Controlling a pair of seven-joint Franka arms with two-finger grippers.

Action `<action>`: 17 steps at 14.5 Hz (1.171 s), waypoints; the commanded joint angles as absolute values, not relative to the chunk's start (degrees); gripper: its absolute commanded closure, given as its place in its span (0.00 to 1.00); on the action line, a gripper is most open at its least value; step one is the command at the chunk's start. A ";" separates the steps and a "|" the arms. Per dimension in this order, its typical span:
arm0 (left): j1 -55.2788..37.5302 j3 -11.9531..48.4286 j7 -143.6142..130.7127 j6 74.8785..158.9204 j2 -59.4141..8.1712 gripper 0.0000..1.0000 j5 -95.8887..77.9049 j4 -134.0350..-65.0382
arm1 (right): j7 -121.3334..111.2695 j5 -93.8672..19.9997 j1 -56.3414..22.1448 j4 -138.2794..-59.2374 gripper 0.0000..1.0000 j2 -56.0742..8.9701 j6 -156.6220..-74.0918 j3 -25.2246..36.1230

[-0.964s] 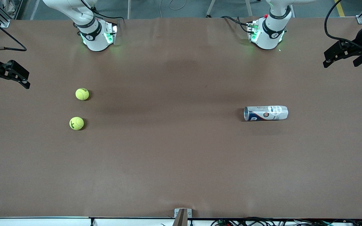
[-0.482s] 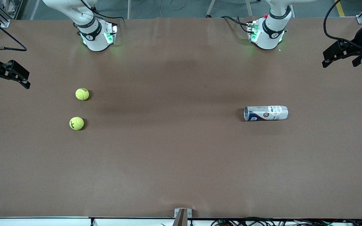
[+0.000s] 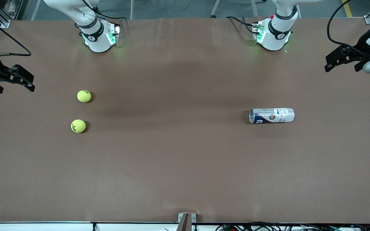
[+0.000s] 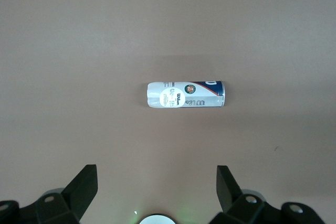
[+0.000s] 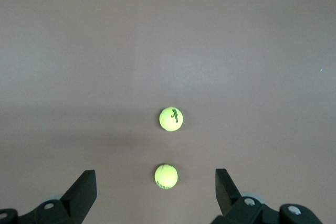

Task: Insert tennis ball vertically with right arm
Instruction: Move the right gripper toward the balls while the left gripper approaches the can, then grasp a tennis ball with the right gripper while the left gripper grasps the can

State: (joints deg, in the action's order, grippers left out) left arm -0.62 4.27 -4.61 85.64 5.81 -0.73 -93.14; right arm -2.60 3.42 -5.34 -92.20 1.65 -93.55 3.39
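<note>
Right gripper (image 3: 27,81) open, above bare table (image 3: 172,160).

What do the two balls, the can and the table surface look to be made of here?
Both tennis balls: yellow-green felt, matte, with dark printed marks. The can, lying on its side: apparently clear glossy plastic under a printed label, with a metallic-looking rim at the open end. Table cover: matte brown sheet, perhaps paper, showing faint creases.

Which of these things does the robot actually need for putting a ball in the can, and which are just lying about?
Needed:
- right gripper, open, at its end of the table
- a tennis ball
- ball can, lying on its side
- left gripper, open, moving

Lying about:
- second tennis ball
</note>
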 commanded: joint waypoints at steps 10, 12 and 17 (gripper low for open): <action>-0.70 4.57 -12.30 93.60 -0.17 0.00 2.55 -94.30 | -2.29 2.81 -2.20 -119.86 0.00 2.55 -114.14 2.99; -0.44 4.57 -13.44 96.31 -0.18 0.00 2.64 -96.75 | -2.29 2.73 -2.29 -121.72 0.00 1.24 -116.89 3.08; -0.35 4.57 -21.17 103.96 0.26 0.00 6.76 -104.57 | -2.29 2.64 -1.67 -121.64 0.00 -5.52 -120.58 2.99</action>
State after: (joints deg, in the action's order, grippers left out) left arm -0.56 4.25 -18.15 100.73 -1.18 4.34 -100.70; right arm -2.62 3.27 -2.40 -121.42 -2.85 -118.42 3.39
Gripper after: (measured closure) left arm 0.000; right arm 0.000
